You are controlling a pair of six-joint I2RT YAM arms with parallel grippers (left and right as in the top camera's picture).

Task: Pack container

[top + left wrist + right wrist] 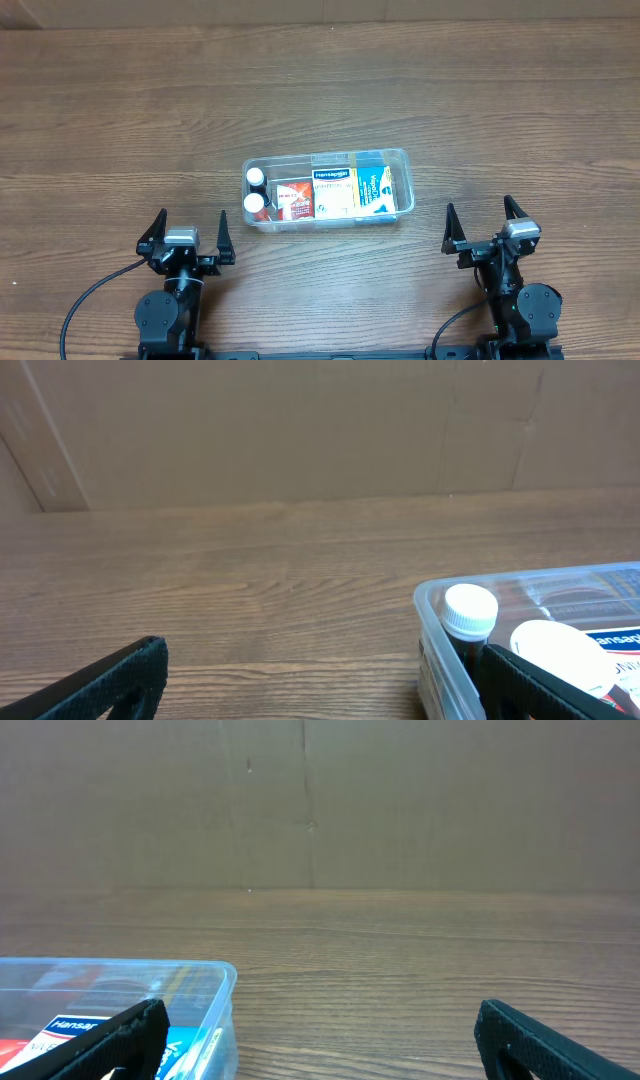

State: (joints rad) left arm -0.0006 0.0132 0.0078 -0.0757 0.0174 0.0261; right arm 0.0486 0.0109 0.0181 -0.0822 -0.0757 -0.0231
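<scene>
Wooden table (320, 90), container (409, 186) lengthwise left-to-right; left claw (192, 214) and right claw (479, 204) spread wide.

My overhead looks down at a tilt; both wrist cameras sit low, facing forward (each catches a container (430, 622) corner).
</scene>
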